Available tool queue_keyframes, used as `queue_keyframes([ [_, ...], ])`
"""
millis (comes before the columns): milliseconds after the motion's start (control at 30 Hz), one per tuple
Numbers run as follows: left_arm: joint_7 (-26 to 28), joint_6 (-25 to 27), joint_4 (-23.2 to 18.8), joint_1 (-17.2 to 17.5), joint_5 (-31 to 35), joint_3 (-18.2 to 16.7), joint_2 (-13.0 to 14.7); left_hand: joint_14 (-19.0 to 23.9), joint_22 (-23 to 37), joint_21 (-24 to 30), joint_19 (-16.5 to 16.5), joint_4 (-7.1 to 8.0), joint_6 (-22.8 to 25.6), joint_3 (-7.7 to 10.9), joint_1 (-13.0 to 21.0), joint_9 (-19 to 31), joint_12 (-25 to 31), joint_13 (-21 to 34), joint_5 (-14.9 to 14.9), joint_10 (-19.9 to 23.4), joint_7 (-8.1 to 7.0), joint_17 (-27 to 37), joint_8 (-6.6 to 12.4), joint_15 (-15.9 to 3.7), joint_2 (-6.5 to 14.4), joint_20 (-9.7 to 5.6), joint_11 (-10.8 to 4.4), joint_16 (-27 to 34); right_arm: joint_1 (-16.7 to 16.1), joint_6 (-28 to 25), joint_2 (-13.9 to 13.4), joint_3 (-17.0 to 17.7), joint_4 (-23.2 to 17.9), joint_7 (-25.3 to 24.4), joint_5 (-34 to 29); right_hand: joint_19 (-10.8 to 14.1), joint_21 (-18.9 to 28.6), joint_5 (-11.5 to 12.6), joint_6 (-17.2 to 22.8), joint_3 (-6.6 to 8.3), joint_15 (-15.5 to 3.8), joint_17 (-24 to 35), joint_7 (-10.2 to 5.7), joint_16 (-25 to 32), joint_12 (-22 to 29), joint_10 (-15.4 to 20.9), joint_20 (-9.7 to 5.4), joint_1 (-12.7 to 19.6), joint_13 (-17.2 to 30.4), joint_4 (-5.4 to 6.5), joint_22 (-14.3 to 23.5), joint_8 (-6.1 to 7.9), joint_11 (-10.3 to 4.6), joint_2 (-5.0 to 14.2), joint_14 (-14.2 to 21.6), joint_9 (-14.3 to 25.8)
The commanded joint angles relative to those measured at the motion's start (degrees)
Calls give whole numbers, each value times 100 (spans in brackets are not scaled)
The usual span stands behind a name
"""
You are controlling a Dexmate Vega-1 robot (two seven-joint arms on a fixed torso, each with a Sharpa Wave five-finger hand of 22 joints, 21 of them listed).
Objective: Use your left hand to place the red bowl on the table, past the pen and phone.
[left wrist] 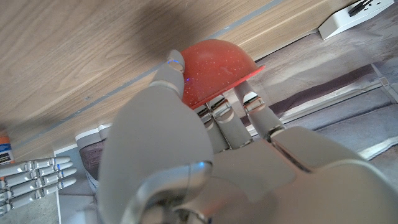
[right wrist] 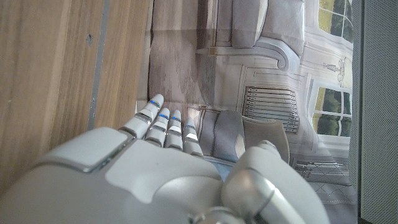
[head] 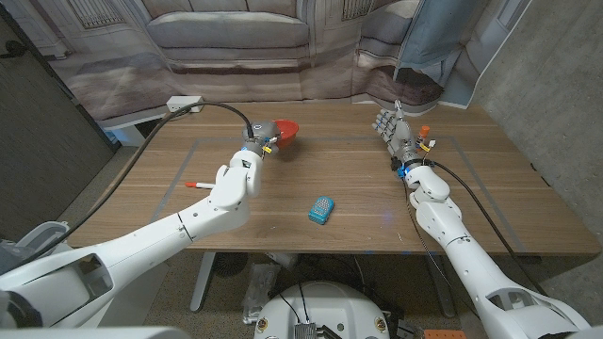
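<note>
Small red plastic bowl [head: 283, 129] is held up at approx 12 o'clock above the wooden surface [head: 358, 202], gripped at its near rim by the left hand [head: 254, 143], w/ thumb on one side of the rim and fingers [left wrist: 233, 115] on the other. It's already well past the teal phone [head: 321, 210] at 6 o'clock and the red-tipped white pen [head: 201, 185] at 9. To finish well, I'd lower it level till the base seats, then release w/o dragging. Right hand [head: 391, 125], approx 2 o'clock, fingers straight, holds nothing.
</note>
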Motion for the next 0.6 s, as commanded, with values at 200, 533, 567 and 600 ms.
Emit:
queue_keyframes([
  [200, -81, 296, -349, 277, 177, -155, 175, 35, 15, 8, 66, 160, 588, 214, 37, 16, -44, 309, 27, 87, 442, 26, 12, -10, 40, -750, -12, 31, 51, 8, 45, -23, 69, 61, -7, 49, -11, -6, 54, -33, 6, 30, 4, -27, -26, 20, -26, 9, 18, 9, 18, 14, 7, 59, 75, 17],
  [533, -46, 407, -488, 426, 190, -265, 238, 37, 16, 8, 72, 168, 590, 236, 21, 16, -67, 338, 26, 100, 439, 33, 2, -5, 38, -749, -20, 29, 53, 7, 31, -31, 44, 65, -42, 49, -14, -7, 53, -41, 6, 31, 9, -28, -25, 23, -26, 8, 18, 9, 19, 13, 7, 60, 77, 17],
  [567, -37, 416, -497, 439, 187, -276, 243, 38, 16, 8, 73, 167, 597, 238, 21, 16, -68, 341, 26, 105, 438, 34, 4, -5, 34, -749, -15, 29, 51, 2, 32, -30, 35, 60, -39, 48, -15, -7, 53, -41, 5, 31, 9, -28, -26, 23, -26, 8, 18, 9, 19, 13, 11, 60, 77, 17],
  [600, -29, 422, -506, 453, 178, -291, 249, 38, 17, 6, 67, 168, 589, 240, 18, 15, -73, 345, 25, 103, 444, 34, -1, -3, 31, -743, -17, 28, 49, -11, 34, -28, 24, 48, -36, 50, -15, -8, 50, -42, 5, 31, 8, -28, -26, 23, -27, 8, 18, 9, 19, 12, 7, 59, 78, 17],
])
